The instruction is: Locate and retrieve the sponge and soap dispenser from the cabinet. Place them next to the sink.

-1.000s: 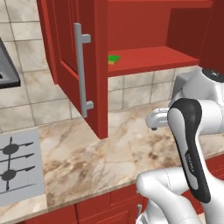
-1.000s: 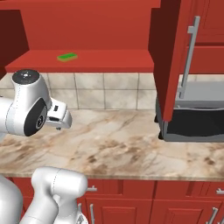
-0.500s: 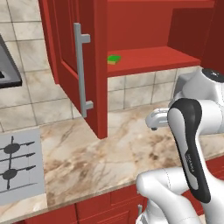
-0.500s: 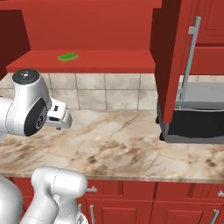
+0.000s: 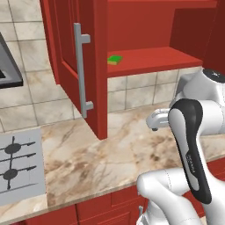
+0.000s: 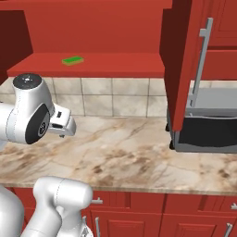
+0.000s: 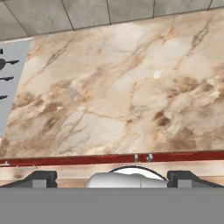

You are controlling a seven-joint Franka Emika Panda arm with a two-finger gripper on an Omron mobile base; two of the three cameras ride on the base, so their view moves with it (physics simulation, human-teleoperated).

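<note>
Your marbled bench (image 5: pixel 101 158) spans the foreground, smooth beige stone veined brown. Above it the red cabinet (image 6: pixel 97 28) stands open, door (image 5: pixel 74 66) swung out, its long grey bar handle (image 5: pixel 81 70) vertical. The flat green sponge (image 5: pixel 115 60) lies on the shelf, well above your pincer (image 7: pixel 111 177), whose dark tips stand wide apart over the bench edge. No writing is legible.

Both base views flank the arm, sharing the open cabinet (image 5: pixel 149 57) (image 6: pixel 92 65); the hand view looks down on marble counter (image 7: pixel 118 87).
</note>
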